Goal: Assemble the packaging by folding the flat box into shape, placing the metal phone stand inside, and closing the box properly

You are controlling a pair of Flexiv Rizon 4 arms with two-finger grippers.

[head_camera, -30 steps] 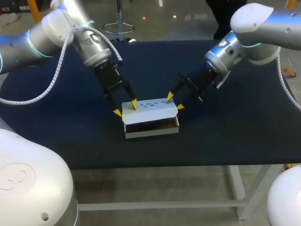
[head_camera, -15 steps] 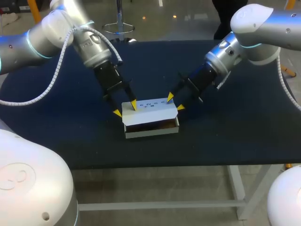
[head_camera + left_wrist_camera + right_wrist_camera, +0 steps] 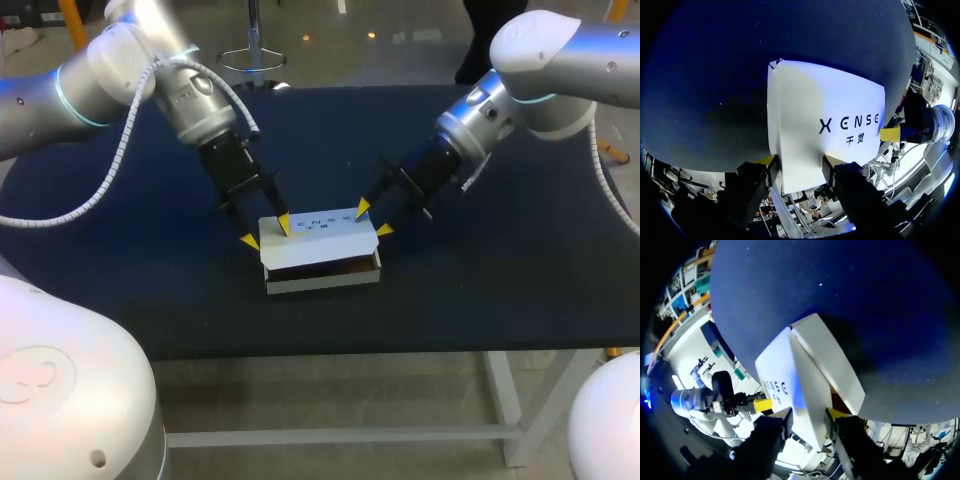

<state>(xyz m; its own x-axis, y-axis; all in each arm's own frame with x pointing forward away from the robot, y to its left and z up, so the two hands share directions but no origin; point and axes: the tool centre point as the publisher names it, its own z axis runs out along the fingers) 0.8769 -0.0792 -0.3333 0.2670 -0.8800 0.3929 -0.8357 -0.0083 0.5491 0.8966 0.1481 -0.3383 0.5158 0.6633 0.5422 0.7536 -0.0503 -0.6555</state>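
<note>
1. Box (image 3: pixel 322 277) sits mid-worktop (image 3: pixel 150 290), long axis running left–right between the two arms. Each arm is at its own end, about equally near.
2. Lid (image 3: pixel 318 232) is folded over from the back edge but not seated; a dark gap shows along the front, above the front wall. My read is that the next move has to go down and forward from both ends together.
3. Left fingers (image 3: pixel 771 161) straddle the lid's left end. They're part open, one tip on top of the lid and the other just off its end, so they're not gripping it.
4. Right fingers (image 3: pixel 839 414) do the same at the right end.
5. The box is white card with dark print on the lid and a brown interior. I can't make out the stand inside.
</note>
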